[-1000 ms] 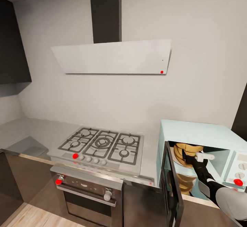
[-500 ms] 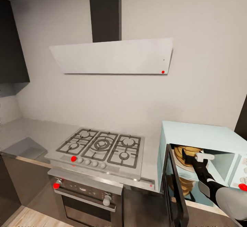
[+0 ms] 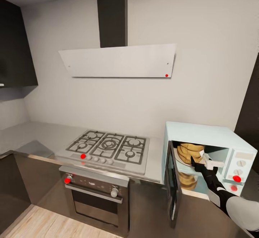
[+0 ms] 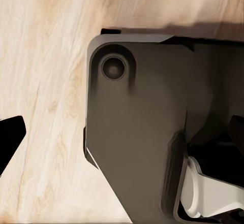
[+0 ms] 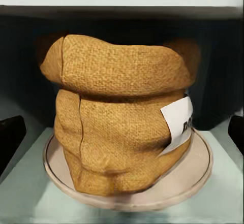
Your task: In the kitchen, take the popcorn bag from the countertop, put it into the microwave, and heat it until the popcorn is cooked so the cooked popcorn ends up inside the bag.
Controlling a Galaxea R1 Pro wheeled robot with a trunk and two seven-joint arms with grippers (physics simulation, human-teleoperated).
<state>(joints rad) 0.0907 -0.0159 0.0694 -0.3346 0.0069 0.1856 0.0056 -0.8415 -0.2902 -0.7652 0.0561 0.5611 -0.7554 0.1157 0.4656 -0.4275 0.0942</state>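
Observation:
The pale blue microwave (image 3: 205, 133) stands at the right end of the grey countertop (image 3: 43, 137), its dark glass door (image 3: 172, 184) swung open. Inside, the tan popcorn bag (image 3: 189, 151) stands upright on the round turntable plate (image 5: 201, 168). Seen close in the right wrist view, the popcorn bag (image 5: 119, 117) has a rolled rim and a white label. My right gripper (image 3: 202, 159) reaches into the cavity just in front of the bag, open, fingers wide apart and off the sack. The popcorn is hidden. My left gripper (image 4: 122, 132) hangs open over the wooden floor.
A steel gas hob (image 3: 108, 146) with black grates lies left of the microwave, above a dark oven (image 3: 95, 195) with a bar handle. A white hood (image 3: 118, 62) hangs on the wall. The microwave's knobs (image 3: 240, 164) and red light (image 3: 236, 178) face front. Part of the robot's base (image 4: 142, 132) shows below the left gripper.
The head camera has shifted, so the whole kitchen sits differently and more of the microwave's front shows. The right gripper has drawn back from the bag.

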